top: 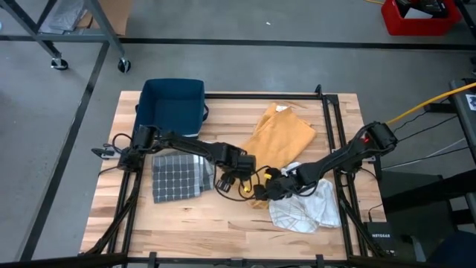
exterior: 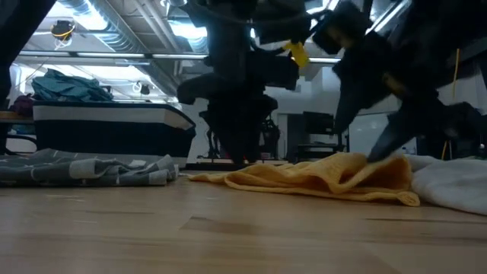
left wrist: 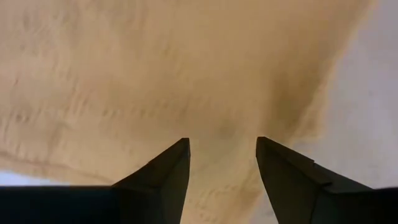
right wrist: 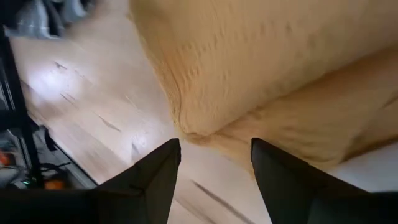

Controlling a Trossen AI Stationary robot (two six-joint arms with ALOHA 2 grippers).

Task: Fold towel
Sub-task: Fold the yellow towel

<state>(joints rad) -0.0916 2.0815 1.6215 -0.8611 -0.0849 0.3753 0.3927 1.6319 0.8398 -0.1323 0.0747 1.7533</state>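
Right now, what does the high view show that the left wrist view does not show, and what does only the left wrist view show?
Only the high view shows the whole table, the blue bin, the grey checked towel, the white towel and both arms. Only the left wrist view shows the left gripper with fingers apart, close above the cloth's waffle texture. Both show the yellow towel.

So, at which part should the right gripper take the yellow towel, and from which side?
Probably the folded corner of the yellow towel, nearest the right gripper. It lies raised off the wooden table, so the open fingers could come from the table side and close over it.
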